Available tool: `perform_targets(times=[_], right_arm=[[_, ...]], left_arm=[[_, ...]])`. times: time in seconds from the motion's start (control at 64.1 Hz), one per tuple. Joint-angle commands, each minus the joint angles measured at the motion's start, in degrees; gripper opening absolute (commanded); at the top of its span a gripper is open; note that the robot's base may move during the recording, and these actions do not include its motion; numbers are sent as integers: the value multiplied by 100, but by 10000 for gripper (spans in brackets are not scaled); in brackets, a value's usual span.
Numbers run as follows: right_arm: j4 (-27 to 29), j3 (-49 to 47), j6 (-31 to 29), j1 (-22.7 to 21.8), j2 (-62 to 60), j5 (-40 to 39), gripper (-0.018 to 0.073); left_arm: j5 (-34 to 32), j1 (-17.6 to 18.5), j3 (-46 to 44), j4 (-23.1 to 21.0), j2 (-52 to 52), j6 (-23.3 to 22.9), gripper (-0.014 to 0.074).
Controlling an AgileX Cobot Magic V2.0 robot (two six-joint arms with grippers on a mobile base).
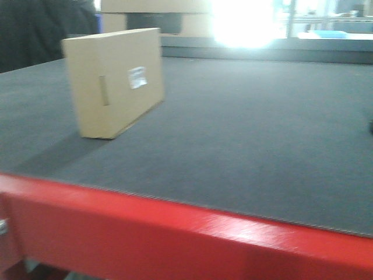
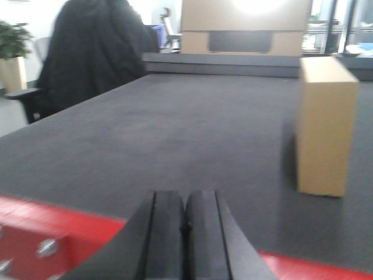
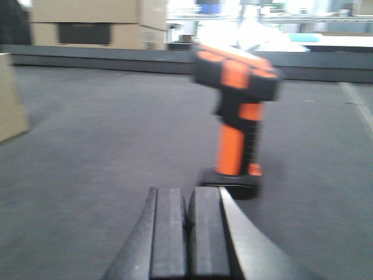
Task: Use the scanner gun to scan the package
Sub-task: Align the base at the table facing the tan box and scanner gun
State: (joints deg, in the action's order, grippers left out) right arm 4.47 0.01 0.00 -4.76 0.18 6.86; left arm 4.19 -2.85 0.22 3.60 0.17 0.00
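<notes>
Nearest the lens in the left wrist view, the left tool [image 2: 185,204] has its two black fingers [image 2: 166,233] pressed flat together with nothing between them. It hangs just over the red front edge [image 1: 175,233] of the table [image 1: 250,134] and touches nothing. The right tool [image 3: 187,204] is the same: its pads are tight against each other and empty, and it is held low over the grey table top.

Just ahead of the right tool, slightly to its right and not touching it, stands the scanner gun [image 3: 236,111]. It is upright on its flat black foot [image 3: 230,182], with an orange handle and a black head bearing an orange stripe. Blur hides any marking on it.

The package [image 1: 113,81] stands on edge on the left part of the table, well away from the scanner gun and ahead and to the right of the left tool. It is plain tan cardboard. A small white label [image 1: 137,77] sits on its broad face, but the print is too blurred to read. Beside the label is a narrow upright strip [image 1: 104,90].

Beyond the table's far edge are cardboard boxes with a dark panel [image 2: 242,41]. A dark coat [image 2: 93,52] is draped over a chair, and a potted plant [image 2: 11,35] stands at the far left.
</notes>
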Motion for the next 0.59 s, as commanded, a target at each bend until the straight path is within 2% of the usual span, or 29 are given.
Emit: perform_targets(times=[0.0, 0.14, 0.328, 0.577], right_arm=[[-29, -1, 0, 38, -18, -126, -153], [-29, -1, 0, 87, -18, -126, -153], [-29, -1, 0, 99, -18, -126, -153], [-29, -1, 0, 391, -18, -126, -153]], left_arm=[[-92, 31, -22, -20, -17, 0, -111], [-92, 31, -22, -20, -17, 0, -111], [-92, 262, -22, -20, -17, 0, -111], [-92, 287, -22, -20, -17, 0, -111]])
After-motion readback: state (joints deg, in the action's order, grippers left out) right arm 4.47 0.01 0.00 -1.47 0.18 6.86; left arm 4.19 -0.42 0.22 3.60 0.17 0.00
